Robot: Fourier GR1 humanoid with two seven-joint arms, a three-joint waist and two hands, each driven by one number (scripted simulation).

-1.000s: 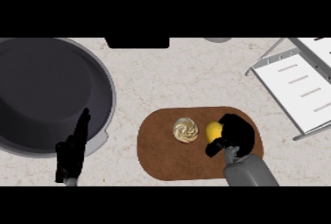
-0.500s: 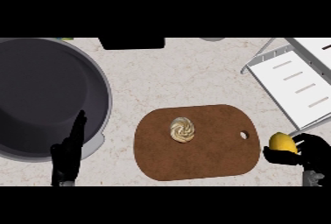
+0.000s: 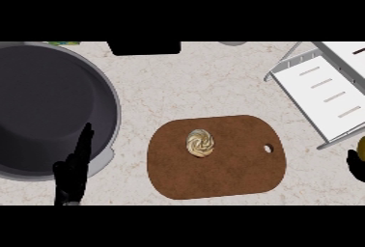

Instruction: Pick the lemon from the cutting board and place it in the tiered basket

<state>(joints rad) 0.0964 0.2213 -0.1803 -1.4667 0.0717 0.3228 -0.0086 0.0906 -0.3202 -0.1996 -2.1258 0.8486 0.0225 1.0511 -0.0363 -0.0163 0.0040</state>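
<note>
A: Status of the transfer?

B: We have the lemon (image 3: 362, 145) off the cutting board (image 3: 217, 157); only a swirled pastry (image 3: 200, 143) lies there. Placement in the tiered basket (image 3: 329, 87) is not yet done.

A: Lemon position?

B: At the view's right edge, just below the basket, touching our right hand (image 3: 354, 165). We cannot tell its fingers' state. Our left hand (image 3: 73, 173) rests open at lower left.

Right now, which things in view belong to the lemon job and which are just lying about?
Job: lemon in the right hand, cutting board, tiered basket.
Lying about: swirled pastry on the board, big dark pot, left hand resting open.
</note>
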